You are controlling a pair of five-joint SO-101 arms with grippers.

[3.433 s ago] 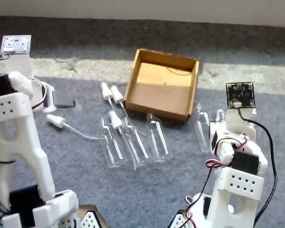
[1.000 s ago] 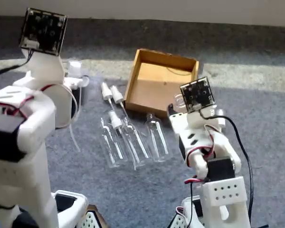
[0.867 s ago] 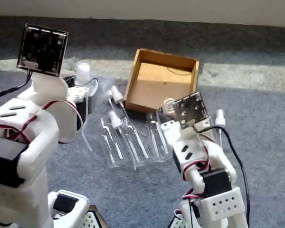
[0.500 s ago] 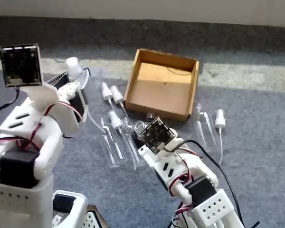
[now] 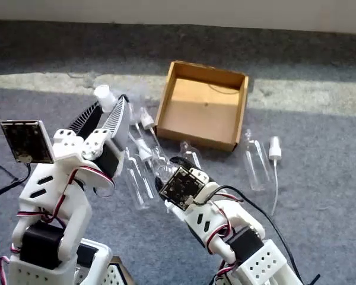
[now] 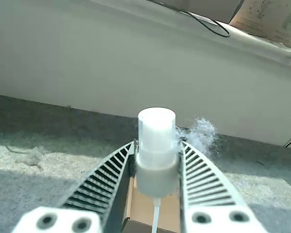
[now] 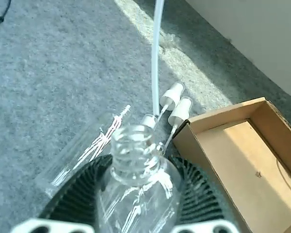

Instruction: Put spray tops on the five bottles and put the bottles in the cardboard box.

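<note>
Step in hand: fitting a top to a bottle. No lying bottle looks capped, and none is in the cardboard box yet.
Left gripper: closed on a spray top, held high, its thin tube hanging down.
Right gripper: clamped on a clear bottle, open neck up.
Next move: I think the tube's end must enter the narrow mouth first, then the top comes down on the neck. The tube looks flexible, so aiming is delicate.
Edges: the box's near wall is just beyond the held bottle.
Below: lying bottles and loose tops crowd the carpet.
Open room: the space above this group seems free for the joining.
</note>
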